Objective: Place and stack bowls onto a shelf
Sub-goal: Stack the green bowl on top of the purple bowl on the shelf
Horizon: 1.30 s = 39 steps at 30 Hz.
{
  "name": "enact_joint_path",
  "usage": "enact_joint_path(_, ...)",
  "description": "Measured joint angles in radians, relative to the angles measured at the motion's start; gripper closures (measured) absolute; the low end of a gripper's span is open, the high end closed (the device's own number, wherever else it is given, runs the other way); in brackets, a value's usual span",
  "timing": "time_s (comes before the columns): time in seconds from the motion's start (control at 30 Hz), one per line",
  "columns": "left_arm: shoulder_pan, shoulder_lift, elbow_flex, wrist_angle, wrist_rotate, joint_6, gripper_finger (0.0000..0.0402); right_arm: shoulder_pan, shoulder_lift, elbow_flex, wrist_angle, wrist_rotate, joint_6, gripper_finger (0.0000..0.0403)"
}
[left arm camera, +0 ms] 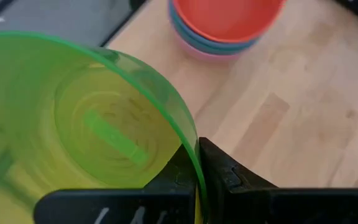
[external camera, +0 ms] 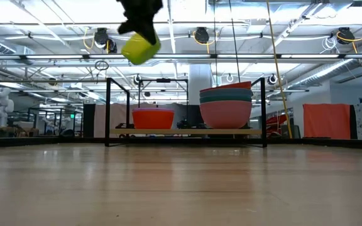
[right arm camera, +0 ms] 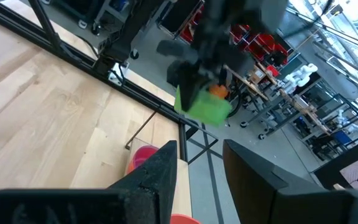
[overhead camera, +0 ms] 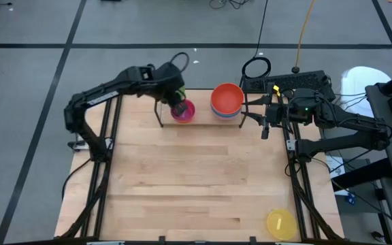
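Observation:
My left gripper is above the left part of the shelf, shut on a translucent green bowl, which also shows in the right wrist view. Beneath it a reddish-pink bowl rests on its base on the shelf board. To its right stands a stack of bowls, orange-red on top, teal under it, pink lowest. A yellow bowl sits on the table near the near right corner. My right gripper is open, just off the shelf's right end. My left gripper pinches the green bowl's wall at its rim, one finger inside the bowl and one outside. The fingers come from above. The bowl hangs tilted below them, lifted clear above the shelf.
The shelf's thin black rods stand at the table's far edge. A keyboard and cables lie beyond the far right corner. The wood table between the shelf and the near edge is bare apart from the yellow bowl.

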Motion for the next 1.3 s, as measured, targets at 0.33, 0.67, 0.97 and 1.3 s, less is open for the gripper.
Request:
enact_joint_path(0.33,0.012,0.209,0.076,-0.019,0.135,0.158,0.0398,0.000,0.000,0.000,-0.008,0.001,0.000,0.0277)
enact_joint_path(0.67,0.007,0.316,0.076,-0.054,0.135,0.189,0.0398,0.000,0.000,0.000,-0.008,0.002,0.000,0.0277)
enact_joint_path(0.97,0.020,0.340,0.072,-0.063,0.135,0.214,0.0397,0.000,-0.003,0.000,-0.009,0.131,-0.007,0.0277)
enact_joint_path(1.3,0.042,0.367,0.045,-0.050,0.137,0.217,0.0398,0.000,-0.004,0.000,-0.022,0.151,-0.018,0.0277)
